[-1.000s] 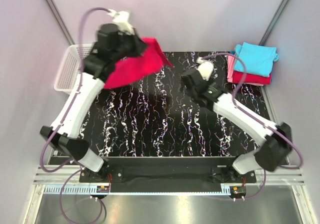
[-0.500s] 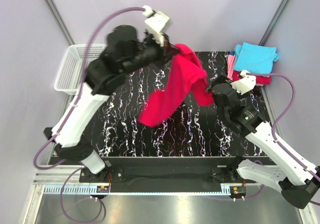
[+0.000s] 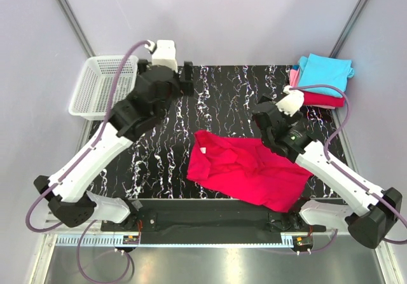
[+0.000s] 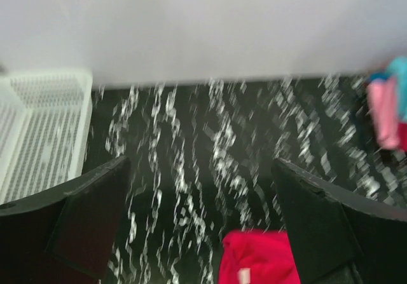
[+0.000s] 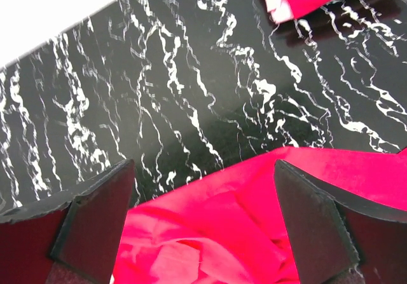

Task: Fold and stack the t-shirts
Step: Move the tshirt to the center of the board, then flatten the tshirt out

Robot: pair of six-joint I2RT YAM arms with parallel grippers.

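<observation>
The crimson-red t-shirt [image 3: 245, 169] lies crumpled on the black marbled table, near the front edge and right of centre, with neither gripper holding it. My left gripper [image 3: 186, 79] hovers open over the far left of the table, well behind the shirt. In the left wrist view the left gripper [image 4: 203, 233] has nothing between its jaws, and the shirt [image 4: 257, 258] shows below. My right gripper [image 3: 262, 115] is open high above the shirt's far edge. Beneath the right gripper [image 5: 203, 230] lies the rumpled shirt [image 5: 222, 239]. Folded turquoise [image 3: 324, 73], red [image 3: 324, 98] and pink [image 3: 294, 87] shirts are stacked at the far right corner.
A white mesh basket [image 3: 95, 84] sits off the table's far left corner and also shows as the basket [image 4: 38, 125] in the left wrist view. Grey walls and metal rails enclose the back and sides. Both arm bases are bolted at the near edge.
The left gripper opened and let go of the red shirt, which dropped from the air onto the near table. The left arm swung back to the far left; the right gripper moved over the shirt.
</observation>
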